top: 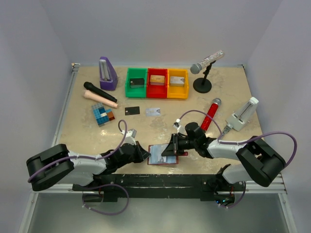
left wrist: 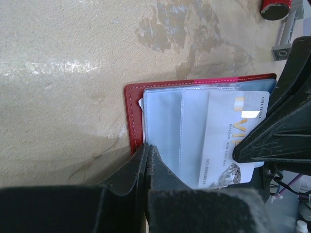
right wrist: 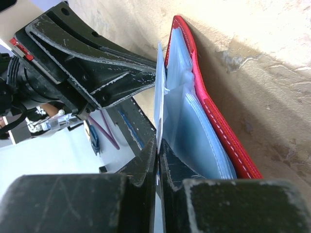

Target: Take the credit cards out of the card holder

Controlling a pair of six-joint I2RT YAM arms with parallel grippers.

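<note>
Card holder (top: pixel 159 156) lies open on the surface (top: pixel 160 128) at 6 o'clock, clear pockets (left wrist: pixel 163 126) up. Left fingers (left wrist: pixel 147 158) pinch its 9 o'clock edge; right fingers (right wrist: pixel 158 155), at its 3 o'clock side, pinch a silvery-grey credit card (left wrist: pixel 228 141) partly out of a pocket. Black credit card (top: pixel 132 110) and a second silvery-grey credit card (top: pixel 153 111) lie flat toward 11 o'clock, apart from the holder.

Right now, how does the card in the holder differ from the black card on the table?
The pale card sits partly in a clear pocket of the card holder; the black card lies free on the table. The right fingers pinch the pale card; nothing touches the black card. Both are thin flat rectangles.
</note>
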